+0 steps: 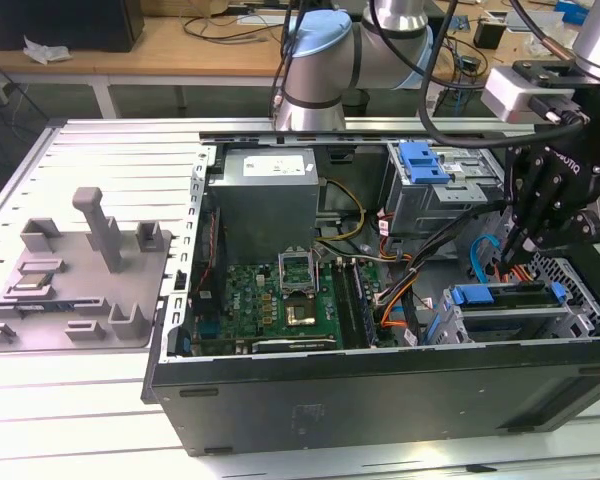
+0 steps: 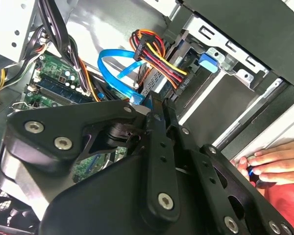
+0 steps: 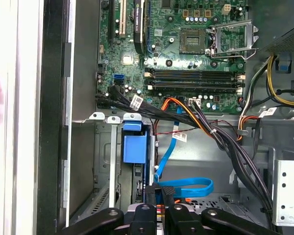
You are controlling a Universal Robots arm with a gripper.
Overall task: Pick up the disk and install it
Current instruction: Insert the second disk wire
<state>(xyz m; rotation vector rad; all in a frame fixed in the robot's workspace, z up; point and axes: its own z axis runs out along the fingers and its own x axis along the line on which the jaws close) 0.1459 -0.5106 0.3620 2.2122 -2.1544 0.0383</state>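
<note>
- gripper [image 1: 507, 252]: matte black jointed fingers, drawn almost together in both wrist views, low inside the case [image 1: 380, 400].
- disk [image 1: 505, 312]: seated in the metal bay at the exterior view's right, blue plastic rail on top, just below the gripper.
- blue cable [image 3: 186, 188]: flat glossy ribbon looping beside the fingertips.
- motherboard [image 1: 280, 295]: green, flat, further in.
- hand [image 2: 277, 161]: beside the case.

This is a robotics lab or electronics workshop. An open computer case [image 1: 380, 330] with its motherboard [image 1: 280, 300] bare lies on a slotted aluminium counter [image 1: 100, 170], beside a grey moulded fixture [image 1: 80, 270]. Behind stands a wooden bench [image 1: 180, 45] strewn with cables, and a robot arm [image 1: 330, 60] reaches over the case.
</note>
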